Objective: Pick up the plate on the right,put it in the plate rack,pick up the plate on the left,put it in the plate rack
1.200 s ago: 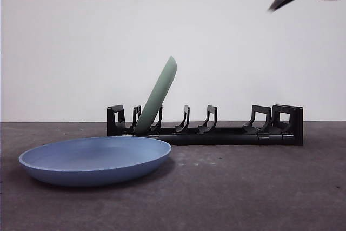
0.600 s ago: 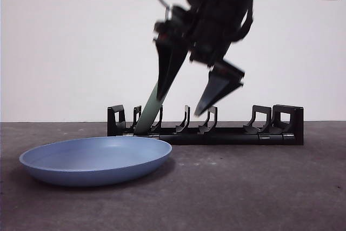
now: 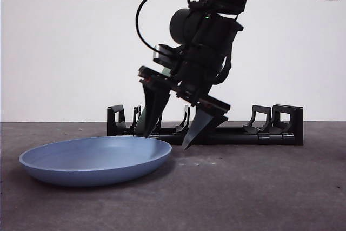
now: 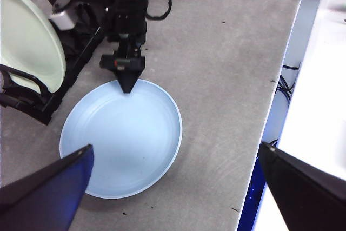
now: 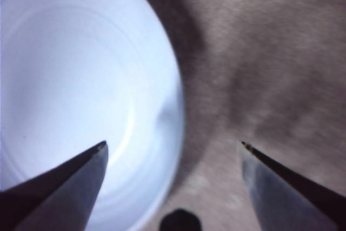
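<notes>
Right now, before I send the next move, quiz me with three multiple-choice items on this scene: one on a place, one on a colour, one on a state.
1. Where is the green plate?
A. flat on the table
B. standing in the plate rack
C. in a tool

2. What colour is the plate lying on the table?
A. blue
B. red
C. black

3. How is the right tool?
A. shut on a plate
B. out of view
C. open, straddling the blue plate rim

Answers: 1 B, the left wrist view shows it upright between prongs. 2 A, every view shows it pale blue. 3 C, the right wrist view shows one jaw over the plate, one over the table.
</notes>
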